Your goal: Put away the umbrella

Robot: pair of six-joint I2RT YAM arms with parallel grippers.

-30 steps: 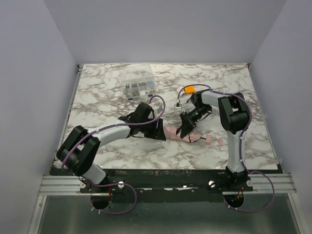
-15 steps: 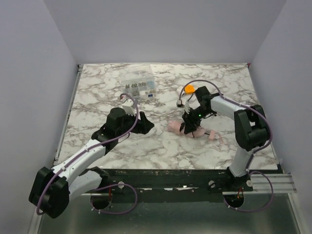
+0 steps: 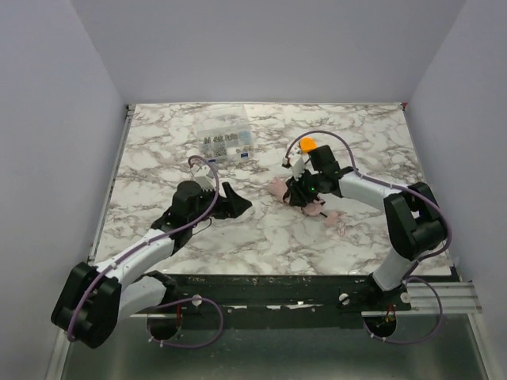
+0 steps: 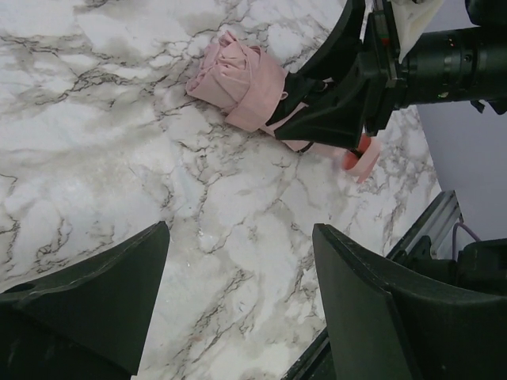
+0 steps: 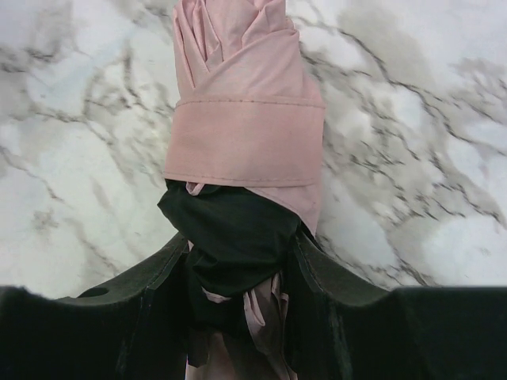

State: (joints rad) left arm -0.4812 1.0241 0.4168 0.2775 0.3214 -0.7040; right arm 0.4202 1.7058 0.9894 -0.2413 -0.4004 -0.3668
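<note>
The umbrella (image 3: pixel 277 188) is a short pale pink roll lying on the marble table, right of centre. My right gripper (image 3: pixel 299 193) is shut round its middle. In the right wrist view the fingers clamp the roll (image 5: pixel 245 127) at its dark strap (image 5: pixel 230 237), and the gripper (image 5: pixel 242 253) sits low in the frame. The left wrist view shows the roll (image 4: pixel 238 79) with its small pink handle (image 4: pixel 363 162) poking out behind the right gripper. My left gripper (image 4: pixel 239 229) is open and empty, apart from the umbrella and to its left (image 3: pixel 234 201).
A clear plastic organiser box (image 3: pixel 226 142) with small parts sits at the back centre-left. A small orange-and-white gadget (image 3: pixel 306 146) lies just behind the right gripper. Grey walls close in the table (image 3: pixel 158 166) on three sides.
My left gripper has let go of the umbrella, opened and drawn back to the left. The right gripper has carried the roll farther from the near edge, toward the orange gadget.
</note>
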